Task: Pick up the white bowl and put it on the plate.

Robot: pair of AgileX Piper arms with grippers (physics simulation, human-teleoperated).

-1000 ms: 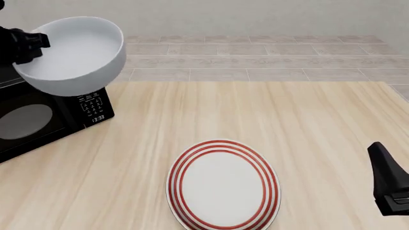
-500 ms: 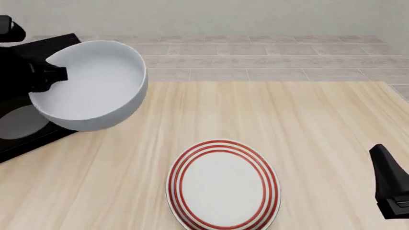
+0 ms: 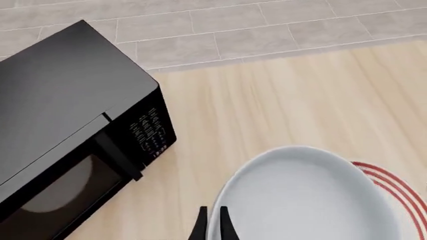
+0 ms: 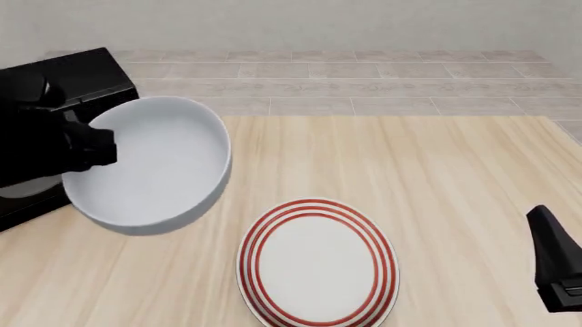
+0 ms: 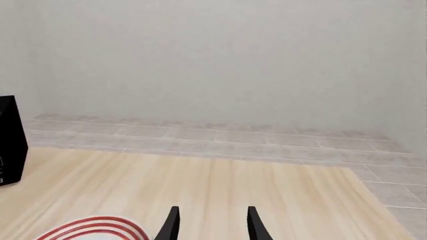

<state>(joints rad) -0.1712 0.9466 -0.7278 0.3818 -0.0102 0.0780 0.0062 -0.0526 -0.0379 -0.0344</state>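
The white bowl (image 4: 155,167) hangs tilted in the air at the left, above the table and left of the plate (image 4: 317,262). My left gripper (image 4: 91,146) is shut on the bowl's left rim; in the left wrist view its fingertips (image 3: 213,227) pinch the rim of the white bowl (image 3: 307,200), with the plate's red rings (image 3: 397,187) showing just beyond it. The plate lies flat near the table's front edge. My right gripper (image 5: 210,225) is open with nothing between its fingers, low at the front right (image 4: 555,272), and a piece of the plate (image 5: 93,227) shows in its view.
A black microwave (image 4: 46,136) stands at the table's left, partly behind my left arm and the bowl; it also appears as the microwave (image 3: 73,130) in the left wrist view. The wooden tabletop (image 4: 409,170) stretches right; a tiled ledge (image 4: 364,82) and wall lie behind.
My left gripper has carried the bowl down and to the right, toward the plate. The right arm has stayed put.
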